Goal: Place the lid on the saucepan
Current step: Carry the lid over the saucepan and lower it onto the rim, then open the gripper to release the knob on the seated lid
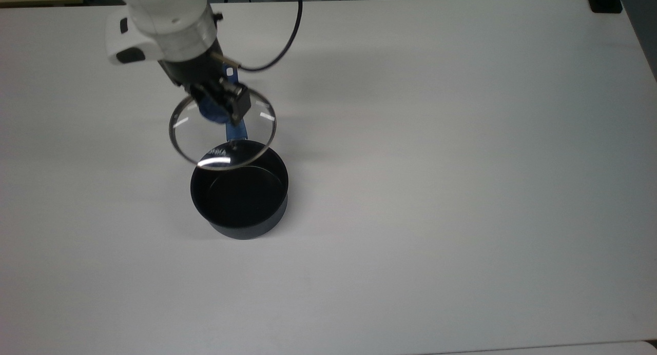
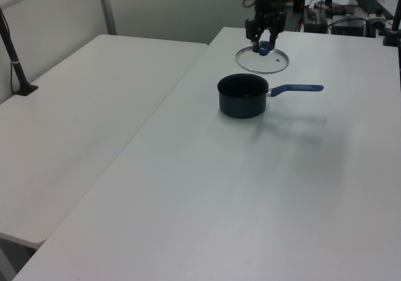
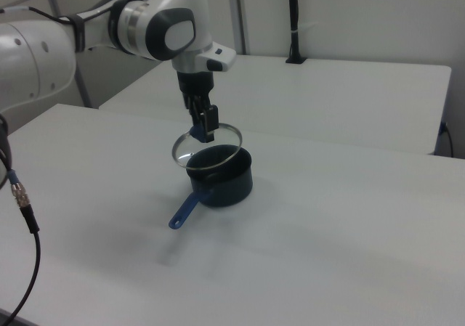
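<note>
My gripper [image 1: 219, 107] [image 2: 264, 45] [image 3: 204, 133] is shut on the blue knob of the lid [image 1: 221, 151] [image 2: 263, 62] [image 3: 207, 148], a clear glass disc with a steel rim, held flat in the air. The saucepan [image 1: 239, 195] [image 2: 242, 96] [image 3: 221, 176] stands upright on the white table, black inside, dark navy outside. In the top view the lid overlaps the pan's upper rim and covers much of its blue handle [image 1: 236, 134]. The handle [image 2: 296, 89] [image 3: 186, 208] points to the left view's right. The lid hangs above the pan, not touching it.
A second white table [image 2: 75, 118] [image 3: 341, 94] stands beside the one under the pan. A black cable [image 1: 287, 32] runs from the arm. A black post [image 2: 14, 59] stands on the second table. Open tabletop [image 1: 462, 165] lies to the top view's right.
</note>
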{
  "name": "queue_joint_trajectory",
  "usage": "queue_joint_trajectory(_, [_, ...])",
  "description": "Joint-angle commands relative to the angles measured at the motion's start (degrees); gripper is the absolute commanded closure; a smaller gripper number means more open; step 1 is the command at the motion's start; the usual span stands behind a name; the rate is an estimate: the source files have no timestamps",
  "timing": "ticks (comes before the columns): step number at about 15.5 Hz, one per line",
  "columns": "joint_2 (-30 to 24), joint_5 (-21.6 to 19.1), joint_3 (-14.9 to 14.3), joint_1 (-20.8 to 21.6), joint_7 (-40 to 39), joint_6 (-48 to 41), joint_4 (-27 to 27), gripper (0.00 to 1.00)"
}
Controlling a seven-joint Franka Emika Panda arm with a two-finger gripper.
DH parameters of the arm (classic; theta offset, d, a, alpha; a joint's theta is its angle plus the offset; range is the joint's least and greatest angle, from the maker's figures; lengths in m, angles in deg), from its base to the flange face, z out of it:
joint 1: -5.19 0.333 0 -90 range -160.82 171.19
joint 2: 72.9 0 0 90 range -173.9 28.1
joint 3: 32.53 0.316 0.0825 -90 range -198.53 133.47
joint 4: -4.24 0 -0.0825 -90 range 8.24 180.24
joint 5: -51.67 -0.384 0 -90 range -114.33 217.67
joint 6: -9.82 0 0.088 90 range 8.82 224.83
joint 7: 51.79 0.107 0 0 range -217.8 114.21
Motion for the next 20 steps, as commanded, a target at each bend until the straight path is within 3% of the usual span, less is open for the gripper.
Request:
queue_joint_trajectory(1, [2.3, -0.5, -1.2, 1.6, 8.3, 3.4, -2.0, 0.48])
queue_joint_trajectory(10, [7.8, -0.1, -1.2, 4.1, 16.4, 12.8, -1.9, 0.48])
queue_joint_trajectory(20, [8.2, 5.8, -0.8, 5.1, 17.0, 12.9, -0.3, 0.47])
